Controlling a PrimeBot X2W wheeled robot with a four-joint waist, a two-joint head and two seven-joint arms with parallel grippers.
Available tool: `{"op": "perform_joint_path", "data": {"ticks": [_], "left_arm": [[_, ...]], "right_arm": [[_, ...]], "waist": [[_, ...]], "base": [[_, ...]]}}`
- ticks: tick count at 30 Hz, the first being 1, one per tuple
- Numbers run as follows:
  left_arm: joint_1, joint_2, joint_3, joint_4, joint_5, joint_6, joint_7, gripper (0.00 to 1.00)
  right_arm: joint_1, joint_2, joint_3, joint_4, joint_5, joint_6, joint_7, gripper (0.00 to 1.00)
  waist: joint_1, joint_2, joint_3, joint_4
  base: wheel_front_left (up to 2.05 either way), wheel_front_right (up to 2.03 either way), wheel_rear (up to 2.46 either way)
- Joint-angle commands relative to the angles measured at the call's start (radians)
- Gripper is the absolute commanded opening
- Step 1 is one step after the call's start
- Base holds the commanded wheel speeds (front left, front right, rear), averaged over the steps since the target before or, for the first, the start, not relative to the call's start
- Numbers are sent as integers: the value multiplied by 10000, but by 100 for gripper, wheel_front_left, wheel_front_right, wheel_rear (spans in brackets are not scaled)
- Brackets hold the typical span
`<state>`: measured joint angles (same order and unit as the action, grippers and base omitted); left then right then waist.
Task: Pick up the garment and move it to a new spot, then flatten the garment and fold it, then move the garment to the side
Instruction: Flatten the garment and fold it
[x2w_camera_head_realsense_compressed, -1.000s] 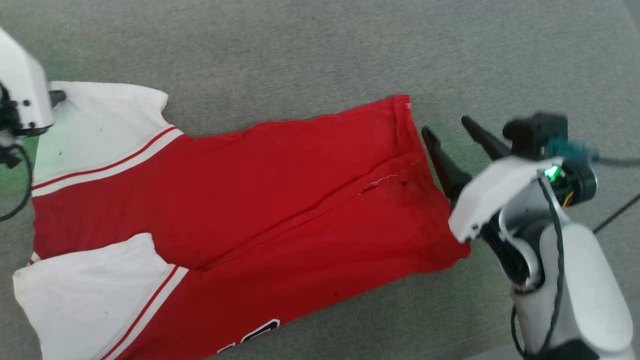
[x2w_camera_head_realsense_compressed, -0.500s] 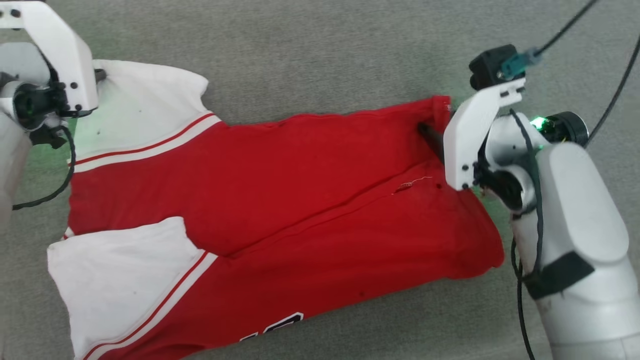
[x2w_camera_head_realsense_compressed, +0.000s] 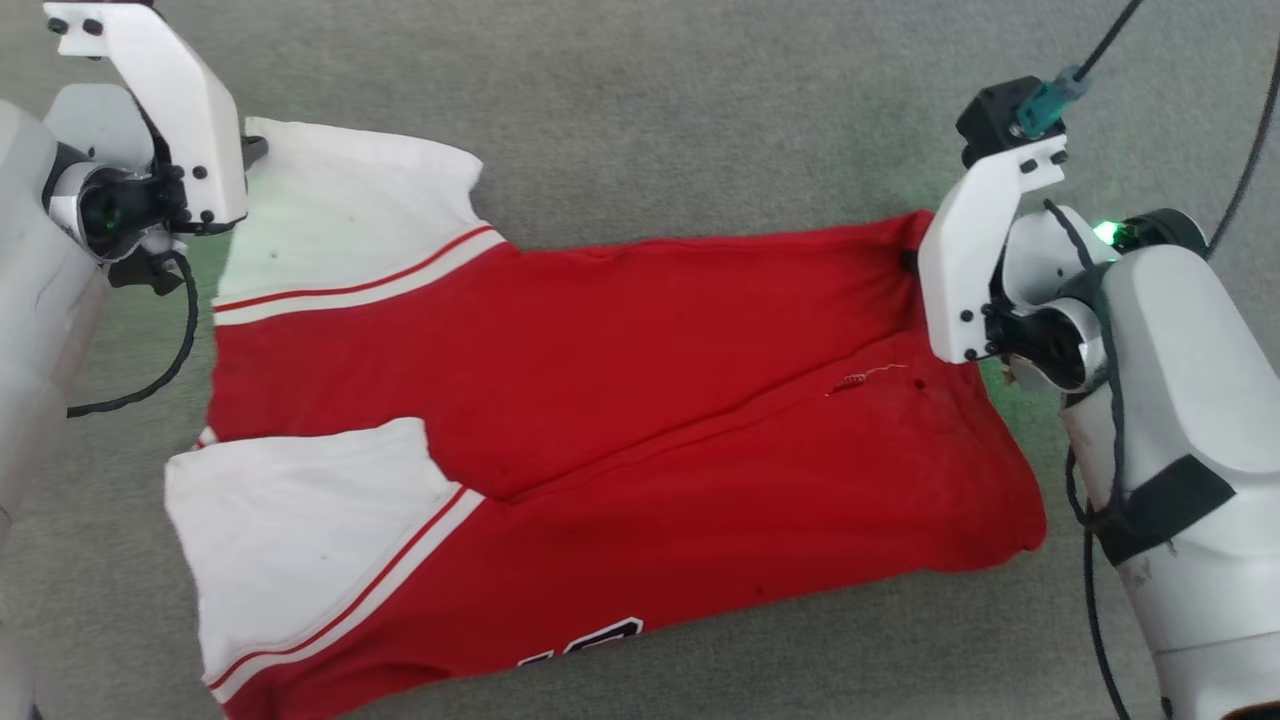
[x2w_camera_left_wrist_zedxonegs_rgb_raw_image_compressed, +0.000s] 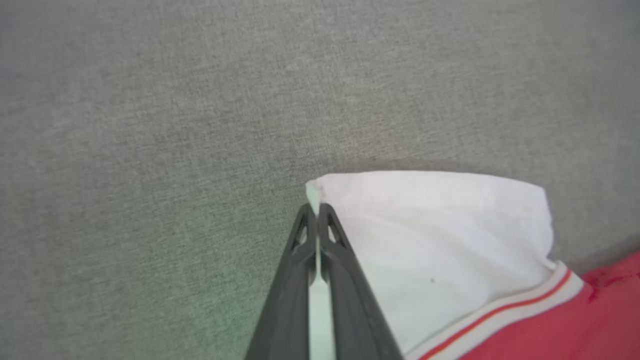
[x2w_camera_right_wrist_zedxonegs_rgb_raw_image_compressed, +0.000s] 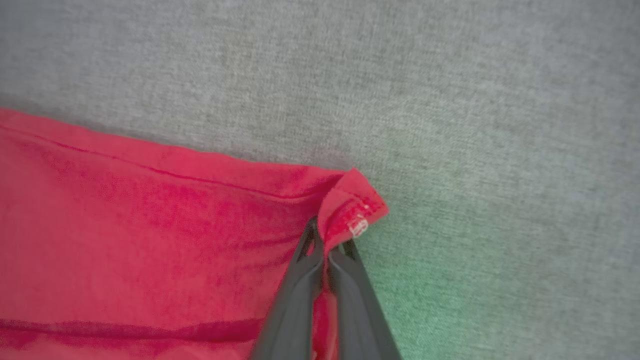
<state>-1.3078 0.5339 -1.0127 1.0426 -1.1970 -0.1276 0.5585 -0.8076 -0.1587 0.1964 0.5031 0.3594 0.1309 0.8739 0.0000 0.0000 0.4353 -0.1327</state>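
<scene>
Since a second ago both grippers have clamped the bright red thin sports garment with white panels (x2w_camera_head_realsense_compressed: 620, 400), spread flat on grey carpet (x2w_camera_head_realsense_compressed: 650, 100) — left gripper (x2w_camera_left_wrist_zedxonegs_rgb_raw_image_compressed: 316, 212) pinches a white sleeve corner, right gripper (x2w_camera_right_wrist_zedxonegs_rgb_raw_image_compressed: 327, 245) pinches the red hem corner.

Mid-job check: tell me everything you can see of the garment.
The garment is thin red cloth with two white panels, red-and-white striped trim and partly cut-off black, white-outlined lettering at its near edge. It lies spread on the grey surface, creased along its middle. The left tool is shut on a white far corner; the right tool is shut on a red far corner.
</scene>
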Motion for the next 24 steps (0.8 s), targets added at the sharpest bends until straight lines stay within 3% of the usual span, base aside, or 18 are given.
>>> {"op": "perform_joint_path", "data": {"ticks": [1,15,19,24], "left_arm": [[38,-4,-13,-157,-195,-29,104,0],[731,218,-255,-1489,-454,-2,517,0],[1224,314,-257,-2175,-573,249,479,0],[1972,822,-302,-3459,-693,789,519,0]], "right_arm": [[278,-147,111,-1,142,-3,-109,0],[1503,-1252,101,-1850,643,-3,-247,0],[2047,-1453,23,-2495,689,-3,-112,0],[2807,-1678,-157,-3359,852,-3,60,0]], "waist": [[0,0,-286,237],[0,0,-1558,1261],[0,0,-1986,1501],[0,0,-2430,1707]], "base": [[0,0,0],[0,0,0],[0,0,0],[0,0,0]]}}
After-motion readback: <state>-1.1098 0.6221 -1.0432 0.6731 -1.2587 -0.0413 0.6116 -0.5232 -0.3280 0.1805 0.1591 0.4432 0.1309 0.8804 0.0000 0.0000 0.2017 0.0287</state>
